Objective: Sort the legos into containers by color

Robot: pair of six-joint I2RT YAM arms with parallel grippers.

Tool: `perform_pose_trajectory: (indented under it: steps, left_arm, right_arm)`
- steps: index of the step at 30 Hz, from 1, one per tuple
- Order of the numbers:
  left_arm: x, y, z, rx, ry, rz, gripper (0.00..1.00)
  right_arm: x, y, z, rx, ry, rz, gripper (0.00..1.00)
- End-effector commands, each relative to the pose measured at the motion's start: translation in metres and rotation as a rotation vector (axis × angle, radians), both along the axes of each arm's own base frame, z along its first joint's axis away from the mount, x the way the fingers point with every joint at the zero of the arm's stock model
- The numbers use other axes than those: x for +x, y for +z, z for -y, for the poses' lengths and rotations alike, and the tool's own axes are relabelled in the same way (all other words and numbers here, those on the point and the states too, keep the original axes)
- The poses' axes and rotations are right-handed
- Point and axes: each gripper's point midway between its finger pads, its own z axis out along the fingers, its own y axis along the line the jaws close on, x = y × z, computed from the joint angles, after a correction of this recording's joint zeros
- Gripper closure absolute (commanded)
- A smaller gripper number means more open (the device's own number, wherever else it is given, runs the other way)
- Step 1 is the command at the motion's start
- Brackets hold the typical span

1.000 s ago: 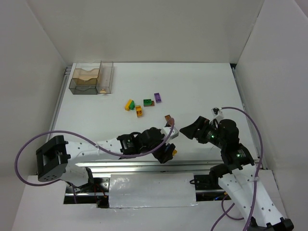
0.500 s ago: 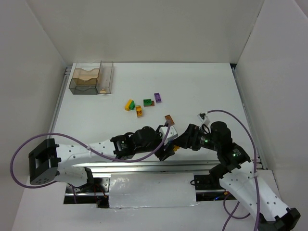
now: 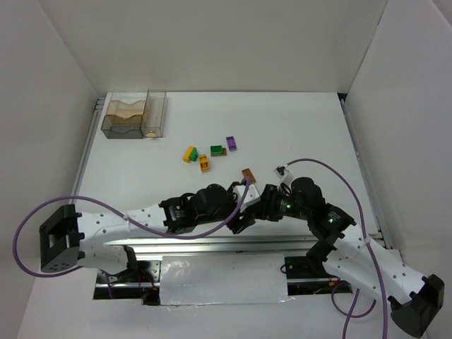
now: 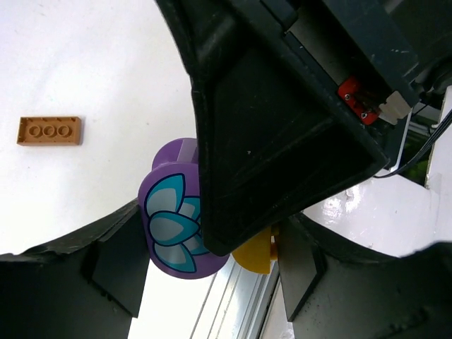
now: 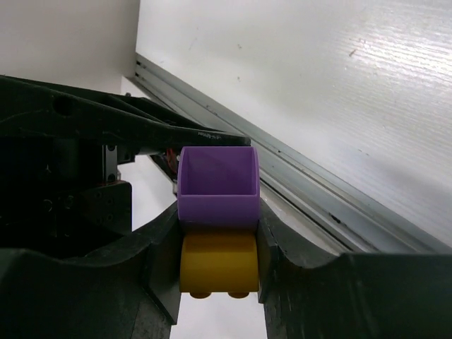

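Legos (image 3: 216,150) in the top view lie beyond both sets of fingers. Yellow, orange, green and purple ones form a loose cluster, and a brown plate (image 3: 247,174) sits just past the fingertips. The left gripper (image 3: 246,221) and the right gripper (image 3: 258,211) meet tip to tip at the near edge of the white table (image 3: 296,127). From here you cannot see what sits between them. The containers (image 3: 134,116) stand well apart from the fingers in the far left corner, under plain white walls (image 3: 212,42).

From the left wrist you see a stack (image 4: 162,185): a rounded purple piece (image 4: 173,233) with teal petals, joined to a yellow brick (image 4: 256,258). It lies between the left fingers (image 4: 113,261). One finger touches the purple end, but you cannot tell whether the pair is pressing. The right gripper's black body covers the upper part of the stack. The brown plate lies flat on the table, outside the fingers.

From the right wrist, the right fingers (image 5: 159,265) are closed on the stack and press its two sides, with purple above yellow. The left gripper's dark body sits just behind. An aluminium rail (image 5: 311,189) runs past the fingers.
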Motion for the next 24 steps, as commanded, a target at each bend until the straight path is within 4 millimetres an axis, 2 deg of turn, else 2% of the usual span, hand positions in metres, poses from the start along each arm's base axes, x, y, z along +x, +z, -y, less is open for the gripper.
perform_pose_trajectory:
  steps: [1,2,3,4,6,11,12,14,15,16,17,18,20,21,24]
  left_arm:
    - [0.007,0.05,0.005,-0.13,0.021,0.078,0.76]
    - [0.007,0.049,0.003,-0.132,0.034,0.068,0.64]
    - [0.009,0.052,0.001,-0.143,0.052,0.067,0.49]
    - [0.01,0.049,-0.002,-0.142,0.07,0.063,0.03]
    - [0.009,0.053,-0.005,-0.158,0.079,0.053,0.0]
    - [0.0,0.067,-0.018,-0.181,0.109,-0.024,0.0]
    - [-0.003,0.079,-0.025,-0.212,0.114,-0.027,0.0]
    - [-0.007,0.083,-0.037,-0.215,0.138,-0.08,0.01]
    - [-0.01,0.096,-0.042,-0.245,0.139,-0.089,0.01]
    - [-0.012,0.1,-0.045,-0.256,0.144,-0.124,0.0]
    - [-0.016,0.098,-0.049,-0.239,0.123,-0.163,0.01]
    - [-0.019,0.109,-0.052,-0.256,0.112,-0.173,0.01]
    - [-0.028,0.111,-0.055,-0.249,0.069,-0.211,0.01]
    - [-0.04,0.117,-0.055,-0.264,0.011,-0.224,0.01]
    - [-0.06,0.129,-0.062,-0.296,-0.098,-0.218,0.01]
  right_arm:
    - [0.013,0.021,-0.002,0.048,-0.043,0.099,1.0]
    - [0.013,0.021,-0.002,0.049,-0.033,0.118,1.0]
    - [0.011,0.032,-0.006,0.088,-0.003,0.162,1.0]
    - [0.01,0.029,-0.007,0.093,0.01,0.181,1.0]
    - [0.015,0.034,-0.008,0.116,0.002,0.23,1.0]
    - [0.038,0.025,0.0,0.041,-0.064,0.343,1.0]
    - [0.041,0.03,-0.001,0.054,-0.06,0.377,1.0]
    - [0.037,0.033,-0.003,0.063,-0.013,0.425,1.0]
    - [0.035,0.044,-0.006,0.084,0.03,0.5,1.0]
    - [0.028,0.049,-0.01,0.102,0.082,0.535,1.0]
    - [0.008,0.056,-0.017,0.147,0.213,0.568,1.0]
    - [-0.004,0.066,-0.022,0.186,0.293,0.624,1.0]
    - [-0.026,0.08,-0.025,0.235,0.433,0.708,1.0]
    - [-0.043,0.089,-0.024,0.275,0.521,0.753,1.0]
    - [-0.059,0.1,-0.021,0.297,0.601,0.793,1.0]
